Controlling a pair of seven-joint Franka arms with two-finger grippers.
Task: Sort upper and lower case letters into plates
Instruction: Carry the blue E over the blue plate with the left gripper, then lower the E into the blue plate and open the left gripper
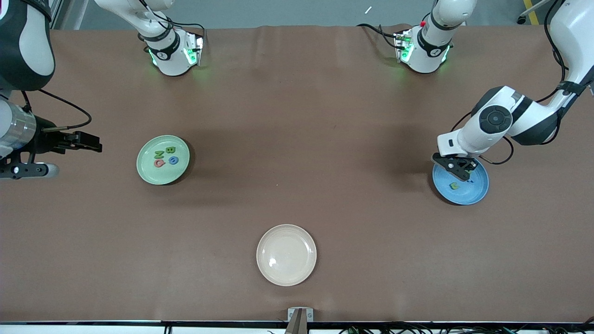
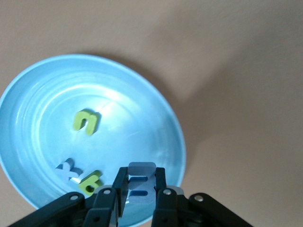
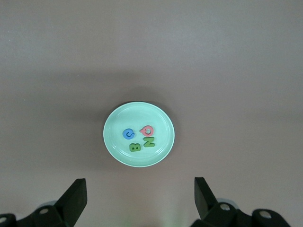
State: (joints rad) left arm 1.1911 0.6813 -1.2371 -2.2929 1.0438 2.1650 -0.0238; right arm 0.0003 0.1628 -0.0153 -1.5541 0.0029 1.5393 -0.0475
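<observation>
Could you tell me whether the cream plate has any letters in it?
Empty: the cream plate shows only bare glossy surface in the front view.

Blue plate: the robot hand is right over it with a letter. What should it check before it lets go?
1. Left gripper shut on the blue letter: ok.
2. Letter over the blue plate, not the table: ok.
3. Drop spot free of the three letters already in the plate: cannot tell.
4. Held letter is lower case like the green one: cannot tell.
5. Right gripper open, waiting above the green plate: ok.
</observation>
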